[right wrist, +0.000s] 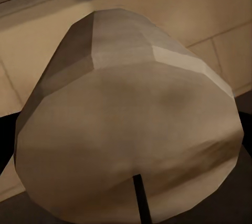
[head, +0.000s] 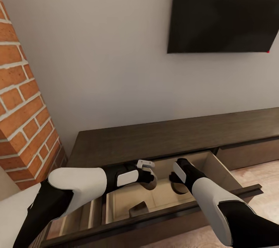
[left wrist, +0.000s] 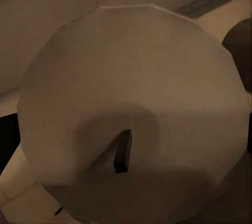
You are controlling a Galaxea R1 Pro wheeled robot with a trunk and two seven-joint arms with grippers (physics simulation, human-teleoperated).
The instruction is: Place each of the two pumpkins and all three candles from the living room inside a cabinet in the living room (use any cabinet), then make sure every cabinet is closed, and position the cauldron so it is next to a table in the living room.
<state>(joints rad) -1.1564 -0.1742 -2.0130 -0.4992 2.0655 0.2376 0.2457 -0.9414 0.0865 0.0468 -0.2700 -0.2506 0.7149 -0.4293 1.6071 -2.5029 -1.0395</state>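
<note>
In the head view the cabinet runs from 9 to 3 o'clock against the wall, and one drawer stands pulled out toward the robot, its tan floor showing. Both arms reach down into this drawer. The left end effector sits near the drawer's middle, at about 6 o'clock of the view, with a candle just under it; the right end effector is just beside it toward 3 o'clock, over a second candle. A third candle lies on the drawer floor nearer the front rail, at about 7 o'clock from the left end effector. In the left wrist view a candle shows its pale flat top and dark wick very close; in the right wrist view another candle does likewise, tilted. I cannot tell whether either end effector is open or clamped on its candle, as the fingers are hidden. A black TV hangs on the wall at 1 o'clock, and the brick fireplace stands at 9 o'clock.
</note>
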